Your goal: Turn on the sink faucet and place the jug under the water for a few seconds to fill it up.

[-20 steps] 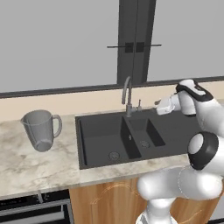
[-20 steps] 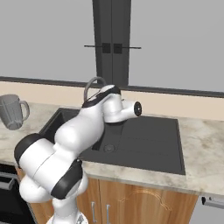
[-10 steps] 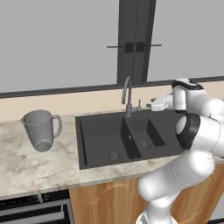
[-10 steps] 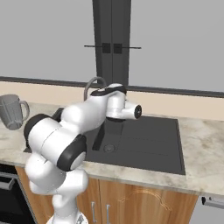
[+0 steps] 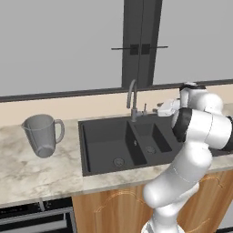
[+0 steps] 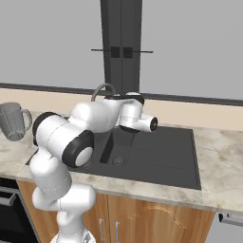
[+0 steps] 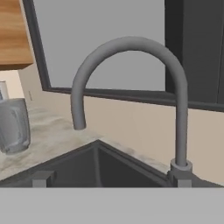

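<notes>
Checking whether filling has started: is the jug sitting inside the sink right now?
No, the jug stands on the counter to the left of the sink, clear of its rim.

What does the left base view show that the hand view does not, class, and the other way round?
Left base view alone: the whole black sink with both basins and their drains, the white arm reaching toward the tap from the right, the cabinet fronts below the counter, and the tap's small side lever.
Hand view alone: a close look at the faucet with its spout mouth seen from the side, and a wooden panel at upper left.
Both: the faucet, with no water running, the jug standing on the counter beyond the sink, and the sink's rim.
</notes>
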